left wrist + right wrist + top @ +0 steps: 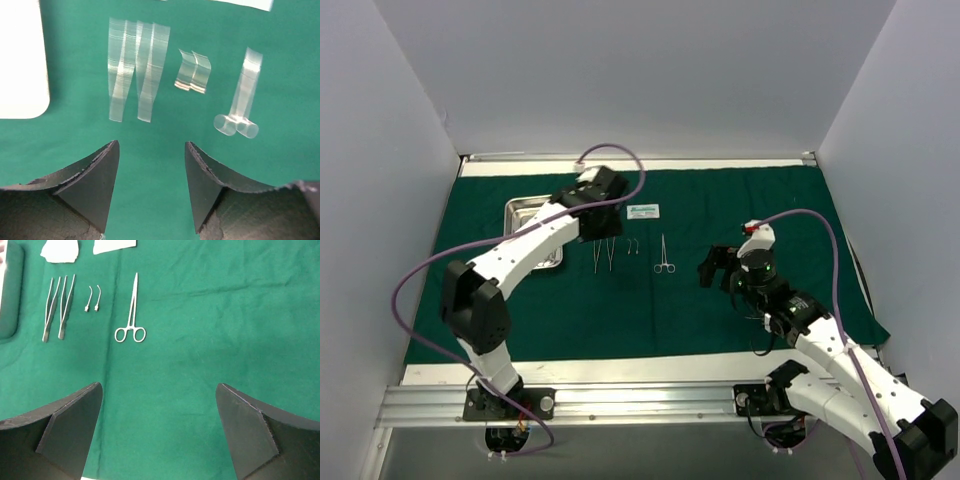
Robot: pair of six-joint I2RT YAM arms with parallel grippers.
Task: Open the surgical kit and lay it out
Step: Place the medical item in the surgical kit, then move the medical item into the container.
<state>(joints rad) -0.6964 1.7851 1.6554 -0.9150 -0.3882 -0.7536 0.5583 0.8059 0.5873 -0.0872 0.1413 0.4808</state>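
Note:
The dark green cloth (720, 300) lies spread flat. The steel tray (525, 212) sits at its back left. Right of the tray lie two tweezers (603, 255), two small curved pieces (632, 246), forceps (664, 255) and a white packet (643, 211). My left gripper (603, 205) hovers open and empty above the tweezers (132, 70), which are blurred in its view. My right gripper (720, 268) is open and empty over bare cloth, right of the forceps (131, 315). The gauze wad (60, 250) shows by the packet (114, 245) in the right wrist view. It is hidden in the top view.
White walls enclose the table on three sides. An aluminium rail (620, 400) runs along the near edge by the arm bases. Purple cables (420, 280) loop off both arms. The cloth's right edge (865, 300) reaches the wall.

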